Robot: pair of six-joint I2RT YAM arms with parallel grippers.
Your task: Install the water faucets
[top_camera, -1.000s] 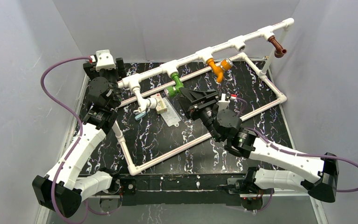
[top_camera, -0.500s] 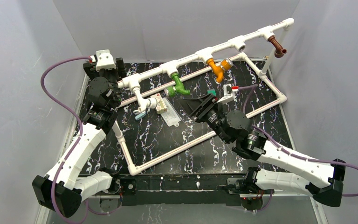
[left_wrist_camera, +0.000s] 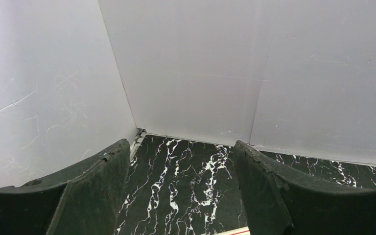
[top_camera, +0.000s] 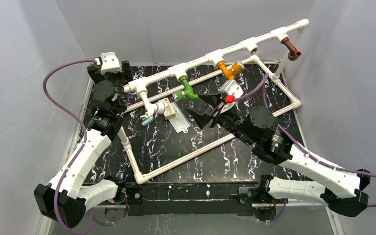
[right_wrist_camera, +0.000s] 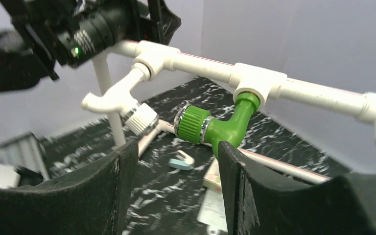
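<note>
The green faucet [right_wrist_camera: 225, 129] hangs from the white pipe [right_wrist_camera: 200, 66] near the desk's [top_camera: 176, 147] far edge, apparently seated. The right fingers [right_wrist_camera: 103, 196] stand spread, empty, just before it. The left fingers [left_wrist_camera: 88, 191] are spread at the far-left corner.

We see the long pipe [top_camera: 254, 43] running above the table [top_camera: 274, 128] from near left to far right. Four faucets hang from it: the leftmost faucet [top_camera: 149, 105], the second faucet [top_camera: 186, 91], the third faucet [top_camera: 229, 70] and the rightmost faucet [top_camera: 291, 48]. On the table below, a flat card [top_camera: 178, 122] lies right of a small piece [top_camera: 148, 121]. The right gripper [top_camera: 199, 110] sits just near-right of the second faucet.
</note>
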